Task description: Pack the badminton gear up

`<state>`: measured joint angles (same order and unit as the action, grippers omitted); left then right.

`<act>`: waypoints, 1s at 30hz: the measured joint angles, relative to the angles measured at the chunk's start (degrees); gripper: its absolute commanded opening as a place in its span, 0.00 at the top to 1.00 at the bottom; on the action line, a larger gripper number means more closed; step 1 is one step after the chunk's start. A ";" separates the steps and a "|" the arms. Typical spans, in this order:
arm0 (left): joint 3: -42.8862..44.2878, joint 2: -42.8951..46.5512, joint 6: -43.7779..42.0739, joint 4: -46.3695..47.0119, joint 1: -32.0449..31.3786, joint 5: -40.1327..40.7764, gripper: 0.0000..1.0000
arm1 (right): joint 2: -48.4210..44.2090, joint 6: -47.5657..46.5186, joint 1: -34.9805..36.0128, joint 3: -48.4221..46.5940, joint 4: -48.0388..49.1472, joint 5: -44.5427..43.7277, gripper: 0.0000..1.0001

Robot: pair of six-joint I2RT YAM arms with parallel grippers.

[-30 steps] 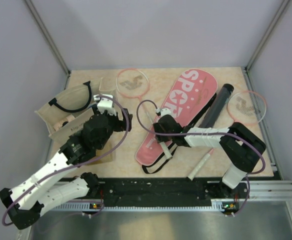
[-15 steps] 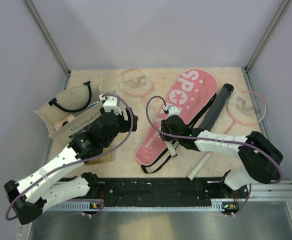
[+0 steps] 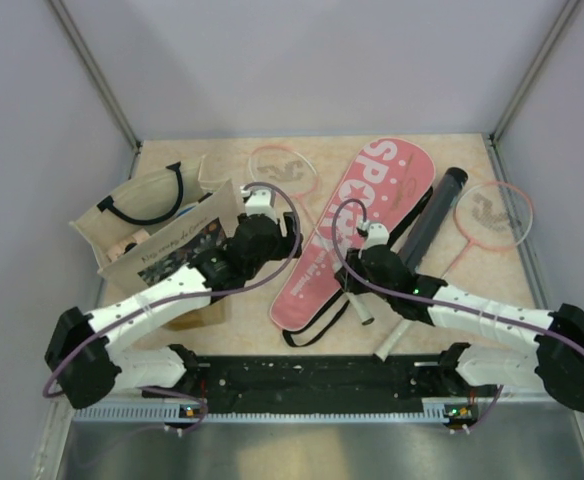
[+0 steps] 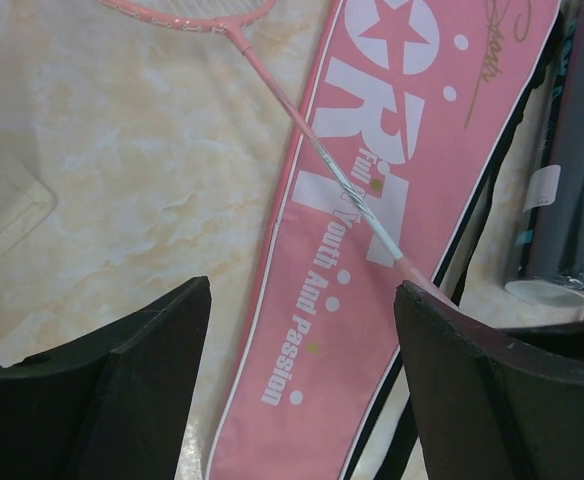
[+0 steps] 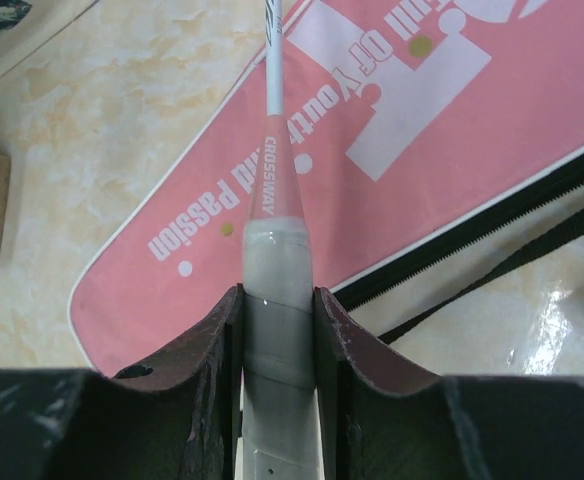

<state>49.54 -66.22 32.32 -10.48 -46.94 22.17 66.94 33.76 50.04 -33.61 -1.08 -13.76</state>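
- A beige tote bag (image 3: 122, 235) sags open at the left edge of the worktop (image 3: 162, 152), set apart from the badminton gear and no part of the packing.
- The left gripper (image 4: 302, 300) hangs over the pink cover's left edge, jaws spread wide with nothing between them, seemingly moving in to take the first racket's shaft.
- The first racket (image 3: 284, 172) lies with its pink-rimmed head on the bare worktop beyond the left arm, its shaft running diagonally across the cover.
- The pink "SPORT" cover (image 3: 382, 185) lies flat at centre with its black strap trailing off the near end. Whether its zip is open cannot be told.
- The right gripper (image 5: 277, 300) has its jaws clenched on that racket's white-wrapped handle, by the cover's near end. An end grip like this likely suits steering the head into the cover.
- The black tube (image 3: 434, 208) lies just right of the cover, along its edge.
- The second racket (image 3: 492, 212) rests at far right, head near the tube's far end and handle toward the arms, untouched.
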 measured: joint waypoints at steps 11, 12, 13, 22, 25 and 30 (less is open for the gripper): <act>2.32 -16.61 8.79 7.67 0.00 0.79 0.23 | -9.75 3.56 0.07 5.81 -0.61 0.07 0.92; 2.80 -17.70 9.20 8.48 0.00 0.76 0.23 | -10.34 3.58 0.07 6.32 -0.55 0.20 0.92; 3.32 -18.80 9.62 9.60 0.00 0.61 0.23 | -10.73 3.61 0.07 6.80 -0.48 0.37 0.91; 10.73 -28.50 14.14 11.30 2.67 -3.50 0.28 | -11.17 4.42 0.07 7.74 0.26 2.36 0.91; 11.80 -30.40 15.74 10.67 4.26 -4.74 0.34 | -11.50 4.72 0.07 7.76 0.26 3.04 0.90; 12.07 -32.59 17.09 10.47 5.97 -6.95 0.42 | -11.74 5.09 0.07 7.74 0.48 3.78 0.87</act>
<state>61.60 -98.80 49.41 -0.01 -40.97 15.22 55.20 38.85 50.11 -25.87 -0.60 -9.98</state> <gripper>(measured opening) 0.613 0.294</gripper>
